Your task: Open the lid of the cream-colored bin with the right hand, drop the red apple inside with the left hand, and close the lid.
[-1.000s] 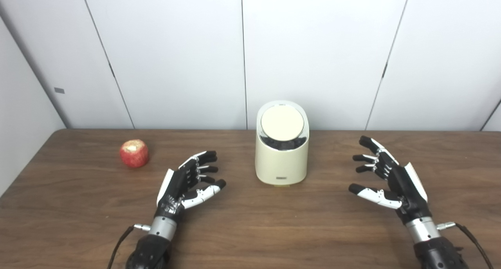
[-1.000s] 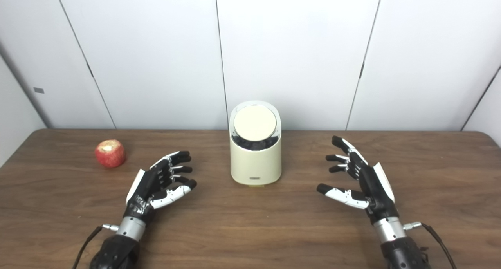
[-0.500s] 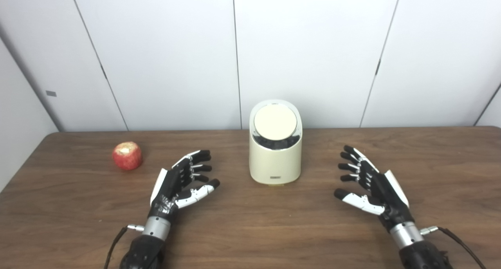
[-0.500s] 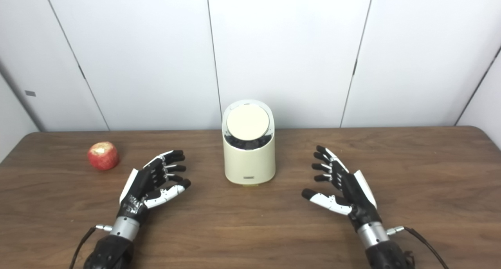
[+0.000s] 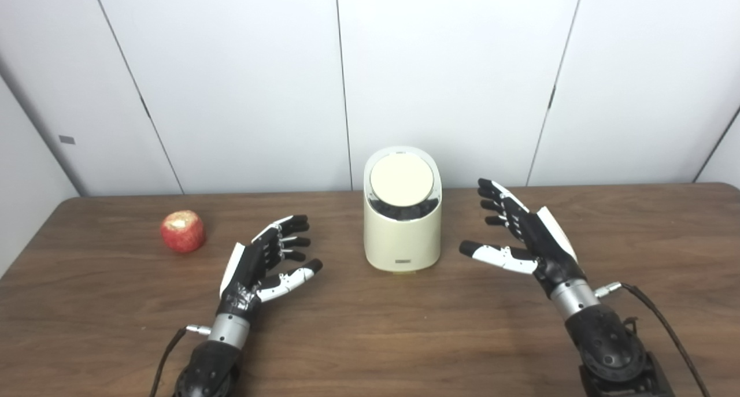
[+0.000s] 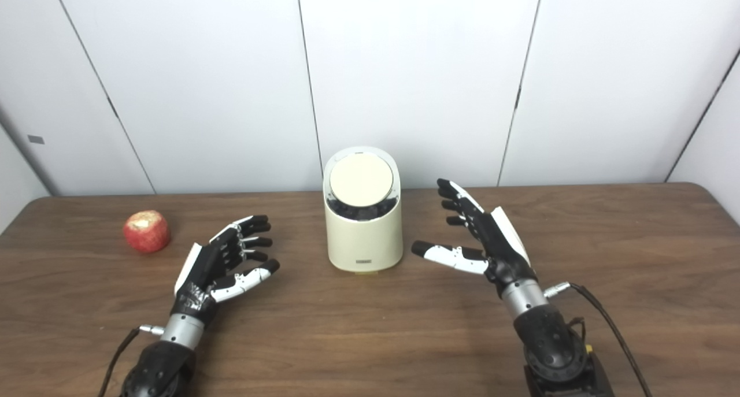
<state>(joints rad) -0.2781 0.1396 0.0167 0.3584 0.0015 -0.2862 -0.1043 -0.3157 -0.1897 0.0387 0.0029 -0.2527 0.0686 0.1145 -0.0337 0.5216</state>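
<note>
Judging from how things lie, nothing of the task is finished yet. The cream-colored bin (image 5: 402, 211) stands upright near the back middle of the table (image 5: 370, 339), and its round lid (image 5: 401, 180) is seen seated and closed. The red apple (image 5: 182, 232) rests on the wood well to the left of the bin, untouched, with a pale patch at its top. The right hand (image 5: 529, 238) is held just beside the bin's right flank, fingers spread and thumb stretched toward the bin wall, but no contact is made and nothing is gripped. The left hand (image 5: 267, 263) is held low over the table between apple and bin, fingers apart and empty, apart from both.

All three steps are left: the lid is to be lifted, the apple fetched and dropped in, and the lid shut.

Bare wood is seen on every side of the bin, so free approach from the right and from above is allowed. The apple lies near the table's left edge and could be rolled off by a careless nudge. The white wall panels (image 5: 451, 79) stand close behind the bin, so little room is left behind it.
</note>
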